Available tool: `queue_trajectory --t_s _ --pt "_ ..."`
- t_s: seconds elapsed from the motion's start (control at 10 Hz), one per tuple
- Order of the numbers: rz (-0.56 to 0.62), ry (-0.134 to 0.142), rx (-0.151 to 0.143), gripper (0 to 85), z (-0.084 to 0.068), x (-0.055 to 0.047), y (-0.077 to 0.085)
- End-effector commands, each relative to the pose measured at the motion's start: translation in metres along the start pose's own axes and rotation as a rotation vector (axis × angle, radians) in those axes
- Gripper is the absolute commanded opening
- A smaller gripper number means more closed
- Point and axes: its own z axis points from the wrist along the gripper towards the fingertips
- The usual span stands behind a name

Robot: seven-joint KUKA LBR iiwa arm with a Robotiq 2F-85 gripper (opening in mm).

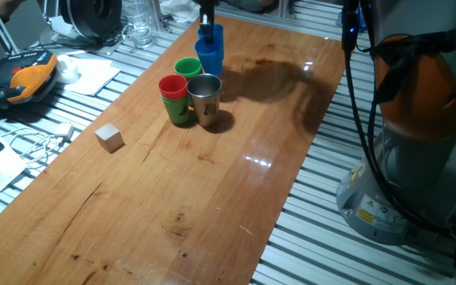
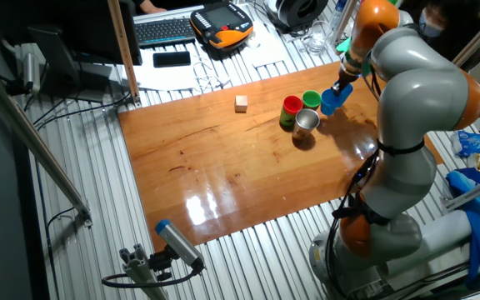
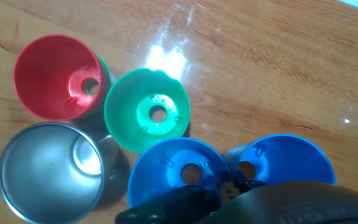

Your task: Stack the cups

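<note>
In one fixed view, top centre, your gripper (image 1: 207, 30) pinches two blue cups side by side; lower them straight; the other fixed view shows them upper right; in the hand view two blue cups (image 3: 178, 172) sit at the bottom, fingertips cut off.

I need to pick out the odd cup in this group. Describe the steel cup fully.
The steel cup is a small tapered tumbler of shiny, mirror-like metal, wider at the rim than at the base. It stands upright and open, and the hand view shows it empty, with bright glare on its inner floor. It sits on the wooden table, right beside the red cup stacked on a green one and near the blue cups. Whether it touches its neighbours cannot be told. Nothing grips it.
</note>
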Motion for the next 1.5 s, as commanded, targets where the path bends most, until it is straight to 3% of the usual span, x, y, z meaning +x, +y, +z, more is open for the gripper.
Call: queue_trajectory --t_s 0.0,0.3,0.6,0.9,1.2,1.4 --pt "-0.002 0.02 -0.013 0.0 -0.008 0.0 -0.002" --pt "0.034 0.066 -0.048 0.0 -0.037 -0.001 0.001" --pt "0.176 0.082 -0.137 0.0 -0.059 -0.013 0.016" --pt "0.326 0.092 -0.207 0.0 -0.072 -0.025 0.031" --pt "0.488 0.054 -0.232 0.0 -0.079 -0.043 0.051" --pt "0.54 0.039 -0.222 0.0 -0.081 -0.055 0.063"
